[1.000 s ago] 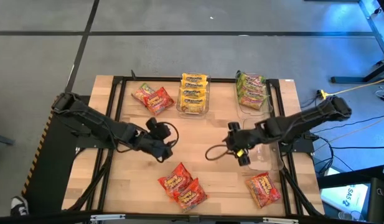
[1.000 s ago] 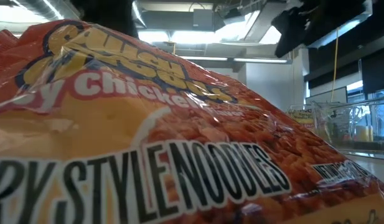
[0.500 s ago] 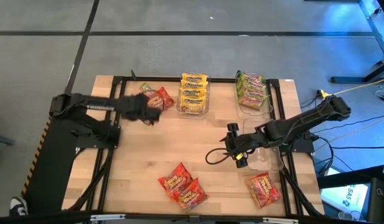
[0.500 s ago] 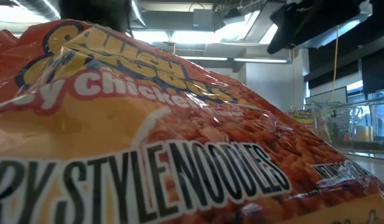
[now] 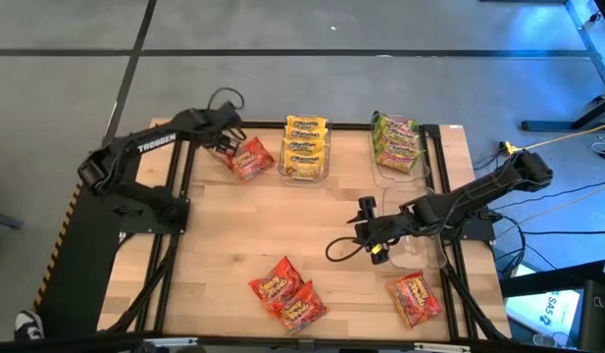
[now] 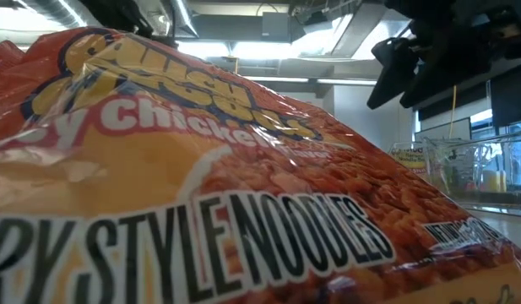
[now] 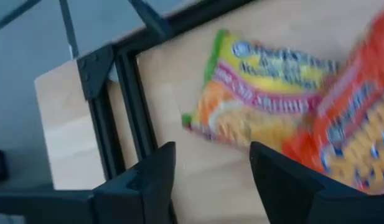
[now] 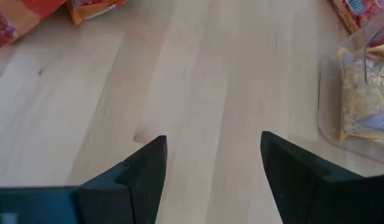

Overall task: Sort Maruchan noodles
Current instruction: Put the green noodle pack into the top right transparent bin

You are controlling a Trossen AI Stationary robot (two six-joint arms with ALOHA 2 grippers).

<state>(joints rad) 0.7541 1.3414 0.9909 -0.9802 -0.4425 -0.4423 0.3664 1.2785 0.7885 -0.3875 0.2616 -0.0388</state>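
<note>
Red-orange noodle packets lie flat at the table's near middle (image 5: 287, 291), near right (image 5: 415, 297) and far left (image 5: 248, 157); the near-middle one fills the low view (image 6: 201, 194). Yellow packets sit in a clear bin (image 5: 305, 147), light green ones in another bin (image 5: 397, 142). My left gripper (image 5: 226, 137) is open above the far-left packets; its wrist view (image 7: 210, 180) shows a light green packet (image 7: 266, 93) lying beside a red-orange one (image 7: 353, 124). My right gripper (image 5: 369, 233) is open and empty over bare wood at the middle right (image 8: 210, 168).
A clear bin (image 5: 420, 245) stands just right of my right gripper. A black frame (image 5: 184, 176) runs along the table's edges. Cables loop from both wrists. Bare wood lies in the table's middle (image 5: 302, 216).
My left gripper has swung from the table's middle toward the far left corner and now stands over the packets there. My right gripper has stayed at about the same spot and come down a little in the low view. No packet has moved.
</note>
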